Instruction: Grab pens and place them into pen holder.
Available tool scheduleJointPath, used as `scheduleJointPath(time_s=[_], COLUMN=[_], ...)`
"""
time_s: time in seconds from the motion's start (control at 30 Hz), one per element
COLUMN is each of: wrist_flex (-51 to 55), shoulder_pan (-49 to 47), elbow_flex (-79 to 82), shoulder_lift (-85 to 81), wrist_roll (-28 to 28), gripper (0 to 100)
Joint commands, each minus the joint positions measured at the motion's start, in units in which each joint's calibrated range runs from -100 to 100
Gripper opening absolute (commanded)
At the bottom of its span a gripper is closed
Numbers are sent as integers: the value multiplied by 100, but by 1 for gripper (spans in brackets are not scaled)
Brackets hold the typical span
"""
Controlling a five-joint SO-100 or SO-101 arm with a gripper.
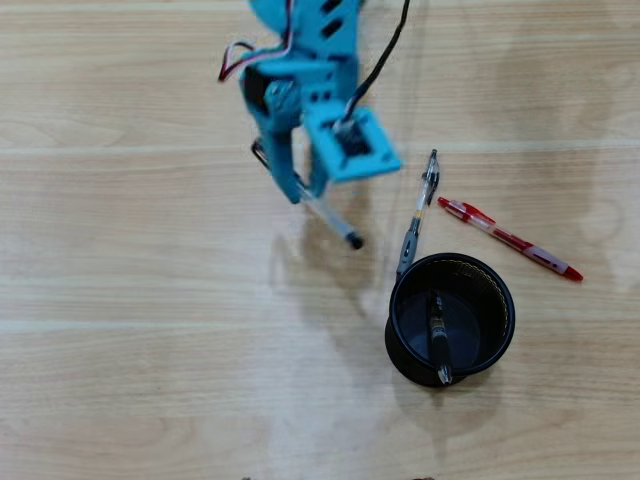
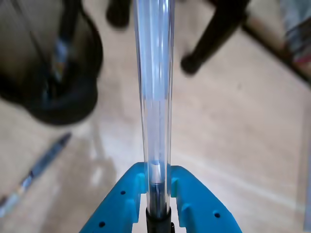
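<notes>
In the overhead view my blue gripper (image 1: 303,190) is shut on the clear pen (image 1: 332,222), whose black cap points down-right well above the table. The wrist view shows the same clear pen (image 2: 154,87) running up from between the blue fingers (image 2: 121,199) of the gripper (image 2: 156,187). The black mesh pen holder (image 1: 400,345) stands to the lower right with a black pen (image 1: 437,335) leaning inside; it appears blurred at upper left in the wrist view (image 2: 73,97). A grey-clear pen (image 1: 420,208) lies just above the holder, and a red pen (image 1: 510,238) lies to its right.
The surface is a light wooden tabletop. The grey-clear pen (image 2: 39,167) lies at lower left in the wrist view. Dark, blurred legs stand on the table at the top of that view. The arm's black cable (image 1: 385,55) hangs over the upper table.
</notes>
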Motion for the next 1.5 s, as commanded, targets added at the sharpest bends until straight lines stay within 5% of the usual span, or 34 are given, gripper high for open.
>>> scheduleJointPath(time_s=[0.0,0.4,0.73,1.07,1.23,1.47], wrist_flex=[-1580,-6385,-6840,-7605,-5362,2202], shoulder_pan=[-473,-1586,-1529,-1561,-1586,-795], elbow_flex=[-796,716,1604,1649,2256,2111], shoulder_lift=[-249,1619,1771,1357,-317,-2363], wrist_roll=[-337,-1738,-1696,-1053,-358,-264], gripper=[2,2,11,15,15,16])
